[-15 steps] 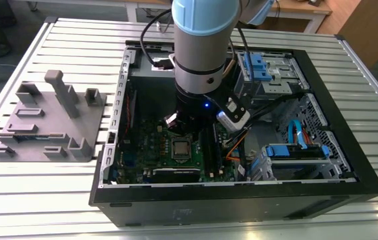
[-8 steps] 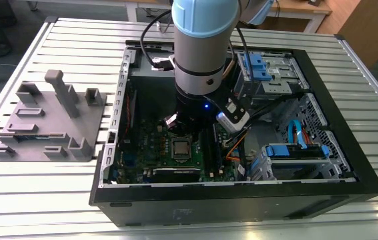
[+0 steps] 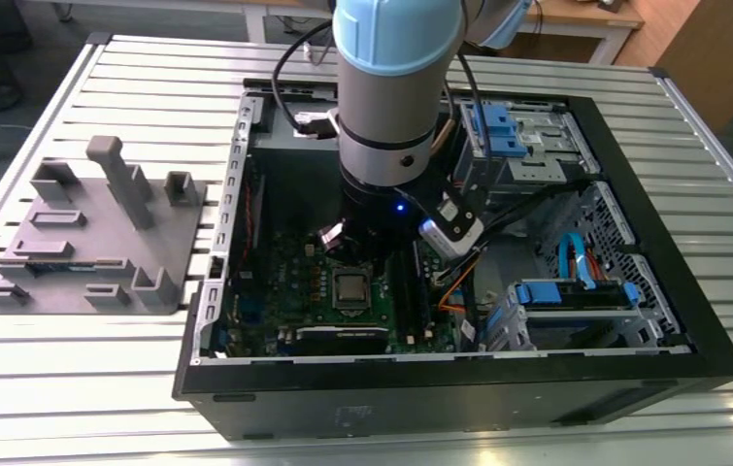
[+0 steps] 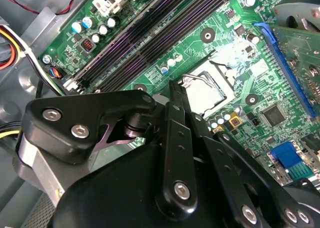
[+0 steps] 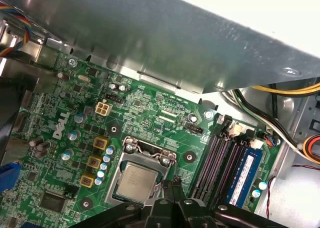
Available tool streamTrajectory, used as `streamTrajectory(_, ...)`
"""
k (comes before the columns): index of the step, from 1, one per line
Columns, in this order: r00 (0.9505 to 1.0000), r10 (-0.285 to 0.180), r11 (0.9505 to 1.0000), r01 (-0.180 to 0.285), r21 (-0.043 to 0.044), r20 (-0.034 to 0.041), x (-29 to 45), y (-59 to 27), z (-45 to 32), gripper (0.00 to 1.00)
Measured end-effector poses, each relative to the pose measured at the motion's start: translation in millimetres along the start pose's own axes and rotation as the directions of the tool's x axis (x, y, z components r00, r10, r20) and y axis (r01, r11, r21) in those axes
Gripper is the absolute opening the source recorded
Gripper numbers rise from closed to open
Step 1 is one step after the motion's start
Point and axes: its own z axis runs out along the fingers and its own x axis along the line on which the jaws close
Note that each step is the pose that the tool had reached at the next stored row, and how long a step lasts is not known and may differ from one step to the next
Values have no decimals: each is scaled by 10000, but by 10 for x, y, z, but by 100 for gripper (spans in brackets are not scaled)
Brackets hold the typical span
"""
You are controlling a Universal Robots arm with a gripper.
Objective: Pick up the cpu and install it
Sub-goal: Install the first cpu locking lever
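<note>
1 cpu (image 5: 134, 182) sits flat in the motherboard (image 5: 150, 118) socket (image 5: 142, 170), just below the pincer (image 5: 173, 184), whose fingers are pressed together and hold nothing, inside the open case (image 3: 677, 320).

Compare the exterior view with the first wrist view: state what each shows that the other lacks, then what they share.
The exterior view alone shows the grey plastic fixture on the slatted metal table at the exterior view's left, the whole open black computer case and the pale blue robot arm reaching into it.

The first wrist view alone shows the small white connector and yellow square components close up.

Both show the green motherboard and the square silvery cpu lying in its metal socket frame.
</note>
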Motion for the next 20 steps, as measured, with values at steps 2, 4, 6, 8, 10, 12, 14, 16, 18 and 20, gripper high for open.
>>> streamTrajectory(2, 10000, 0, 10000, 0, 0, 0, 0, 0, 1, 11)
streamTrajectory(4, 10000, 0, 10000, 0, -1, 2, 0, 0, 4, 11)
streamTrajectory(6, 10000, 0, 10000, 0, -3, 3, 0, 1, 17, 11)
streamTrajectory(8, 10000, 0, 10000, 0, -2, 1, 2, 1, 30, 11)
streamTrajectory(10, 10000, 0, 10000, 0, -1, 1, 2, 1, 33, 11)
streamTrajectory(12, 10000, 0, 10000, 0, -1, 1, 2, 1, 36, 11)
streamTrajectory(14, 10000, 10, 10000, -10, -2, 2, 2, 0, 39, 11)
streamTrajectory(16, 10000, 22, 10000, -22, -1, 1, 4, -5, 44, 11)
streamTrajectory(18, 10000, 28, 10000, -28, -1, 2, 8, -17, 49, 11)
streamTrajectory(20, 10000, 29, 10000, -29, 0, 0, 14, -30, 51, 11)
